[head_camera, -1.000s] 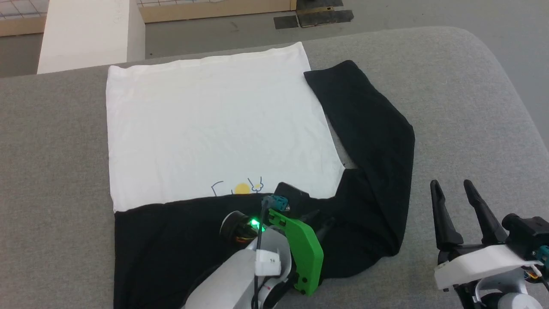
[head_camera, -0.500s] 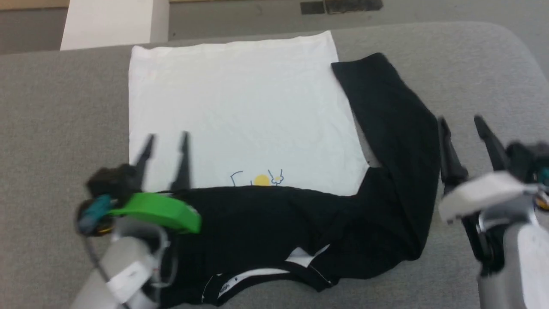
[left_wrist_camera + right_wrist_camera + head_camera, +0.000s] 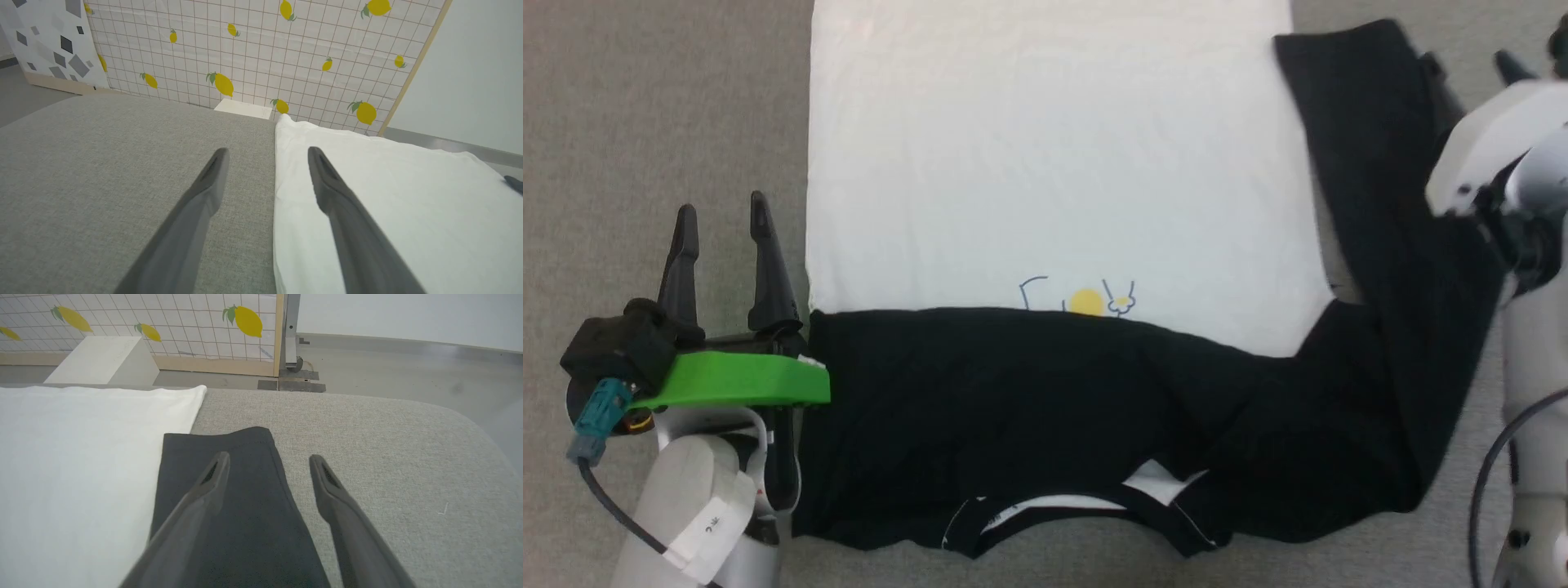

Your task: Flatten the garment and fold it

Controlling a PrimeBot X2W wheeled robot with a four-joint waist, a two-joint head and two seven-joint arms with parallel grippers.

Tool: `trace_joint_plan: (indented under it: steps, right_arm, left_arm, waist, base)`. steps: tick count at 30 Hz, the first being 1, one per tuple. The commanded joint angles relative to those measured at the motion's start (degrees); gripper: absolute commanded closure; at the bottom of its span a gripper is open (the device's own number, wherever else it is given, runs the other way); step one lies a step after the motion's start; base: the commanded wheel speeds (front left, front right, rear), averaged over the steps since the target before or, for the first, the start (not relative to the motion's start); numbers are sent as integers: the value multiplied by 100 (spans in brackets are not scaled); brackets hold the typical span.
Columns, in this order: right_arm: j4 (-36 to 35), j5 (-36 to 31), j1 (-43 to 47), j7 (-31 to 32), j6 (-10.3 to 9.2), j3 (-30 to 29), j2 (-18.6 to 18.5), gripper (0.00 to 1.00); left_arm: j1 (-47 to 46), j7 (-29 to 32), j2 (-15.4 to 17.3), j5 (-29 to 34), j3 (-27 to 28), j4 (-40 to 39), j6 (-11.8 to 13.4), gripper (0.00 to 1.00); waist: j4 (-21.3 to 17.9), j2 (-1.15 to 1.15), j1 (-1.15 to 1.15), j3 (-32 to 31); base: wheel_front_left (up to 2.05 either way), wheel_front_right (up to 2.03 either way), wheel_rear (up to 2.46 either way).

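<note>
Since a second ago the left gripper has come off the black middle of the garment and now sits at its left edge. Its jaws have spread wide and hold nothing. The right gripper has gone from beside the near bend of the sleeve up towards its far end. The head camera has also dipped closer.

Nearest lies the black collar, its white inside showing, on the grey table. Beyond it a black band is folded across the garment, ending just below the yellow-and-blue print. The white body spreads flat beyond that.

In the left wrist view, one left gripper finger hangs over bare table and the other over the white edge. Farther off, the right gripper is also wide open and empty, one finger above the sleeve and one above bare table. Past the table stand a pale block and a lemon-patterned panel.
</note>
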Motion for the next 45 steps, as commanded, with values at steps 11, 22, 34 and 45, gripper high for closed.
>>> trace_joint_plan:
  steps: [11,22,34,45]
  right_arm:
    - [840,-387,-972,1402,-9,-627,-215,2]
    - [-58,79,-365,1089,-9,-525,-242,100]
    - [-3371,1051,1810,1357,-9,229,-92,100]
    - [-5670,1980,2917,2288,-9,1339,-3,100]
  left_arm:
    - [-140,-43,-601,548,693,138,-642,0]
    - [166,-43,-811,917,1089,345,-925,0]
    - [874,-43,-771,1078,1263,647,-973,0]
    - [1102,41,-744,1037,1183,686,-979,0]
  waist:
    - [598,62,0,770]
    - [304,62,0,16]
    - [-88,62,0,-1325]
    - [-123,62,0,-1767]
  base:
    - [0,0,0]
    - [0,0,0]
    - [0,0,0]
    - [0,0,0]
